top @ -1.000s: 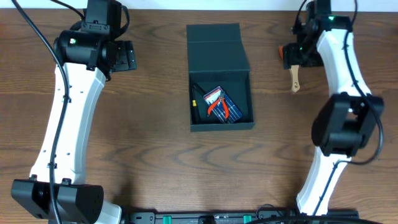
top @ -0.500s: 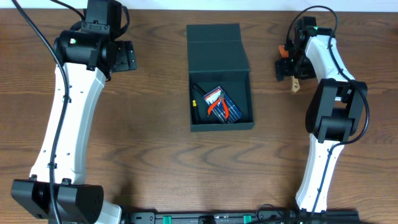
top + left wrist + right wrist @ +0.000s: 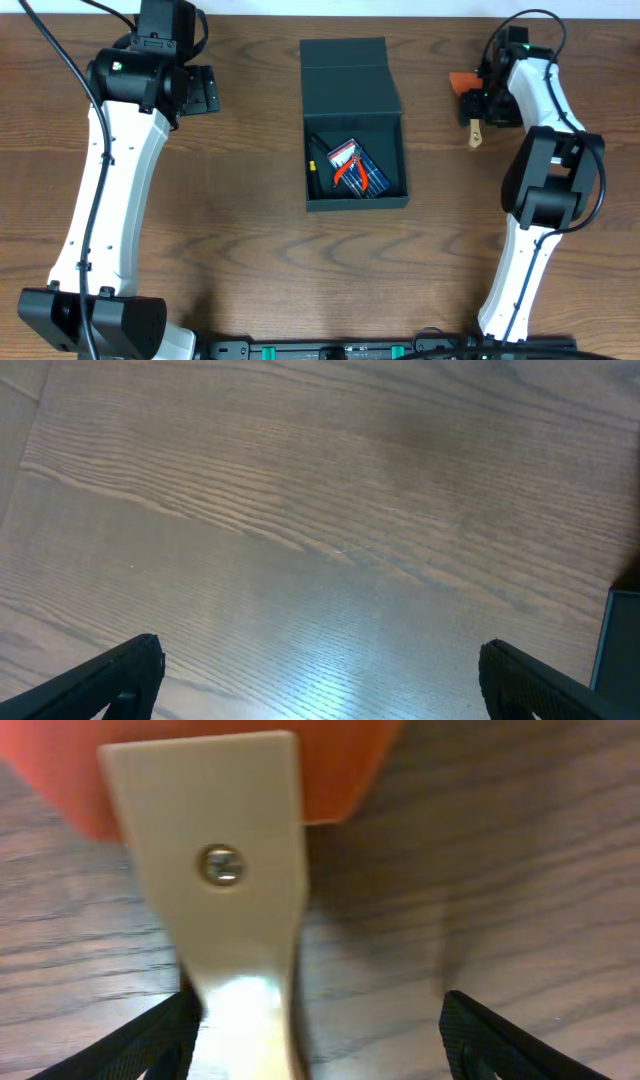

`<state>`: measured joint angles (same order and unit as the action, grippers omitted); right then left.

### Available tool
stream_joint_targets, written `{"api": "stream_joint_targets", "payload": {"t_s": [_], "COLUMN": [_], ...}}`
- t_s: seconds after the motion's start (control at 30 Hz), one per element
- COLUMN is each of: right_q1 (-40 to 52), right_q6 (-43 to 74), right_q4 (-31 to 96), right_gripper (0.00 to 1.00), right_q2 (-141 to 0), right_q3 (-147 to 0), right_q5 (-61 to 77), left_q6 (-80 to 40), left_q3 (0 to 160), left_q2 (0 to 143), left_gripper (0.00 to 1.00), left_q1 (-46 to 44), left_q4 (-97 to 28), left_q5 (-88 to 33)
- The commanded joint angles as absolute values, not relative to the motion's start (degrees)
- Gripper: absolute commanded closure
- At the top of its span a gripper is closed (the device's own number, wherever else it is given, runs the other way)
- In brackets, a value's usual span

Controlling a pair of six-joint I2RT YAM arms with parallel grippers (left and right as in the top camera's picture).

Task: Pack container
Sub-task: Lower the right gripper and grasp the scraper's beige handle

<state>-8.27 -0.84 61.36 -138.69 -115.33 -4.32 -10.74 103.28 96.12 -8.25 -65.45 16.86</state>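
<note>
Right wrist alone catches the scraper (image 3: 200, 800) and its screw (image 3: 220, 865), right jaws spread astride the handle; left jaws gape over desk (image 3: 320, 510), container (image 3: 620, 645) edging in.

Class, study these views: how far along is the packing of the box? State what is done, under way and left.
Done: orange-handled pliers and a blue item lie in the open container. In hand: the right gripper, jaws open, hangs over the tan-handled scraper on the table, not gripping it. To do: grip it, carry it to the container, probably shut the flap. The left gripper hangs open, idle.
</note>
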Motion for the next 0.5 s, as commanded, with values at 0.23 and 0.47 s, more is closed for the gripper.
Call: {"api": "stream_joint_targets", "payload": {"t_s": [0.23, 0.47], "right_q1": [-8.7, -8.6], "right_q6": [-0.7, -1.4], "right_q4": [62.3, 63.0], "right_gripper": [0.42, 0.66], "right_q2": [-141.0, -141.0], "right_q3": [-115.0, -115.0], "right_q5": [-2.5, -2.5], "left_q6": [-11.7, -11.7], "left_q3": [103.1, 103.1], "left_q2": [95.9, 95.9], "left_gripper": [0.01, 0.01], "left_q1": [-8.0, -8.0], "left_q4": [-65.6, -65.6], "left_q5": [17.0, 17.0]}}
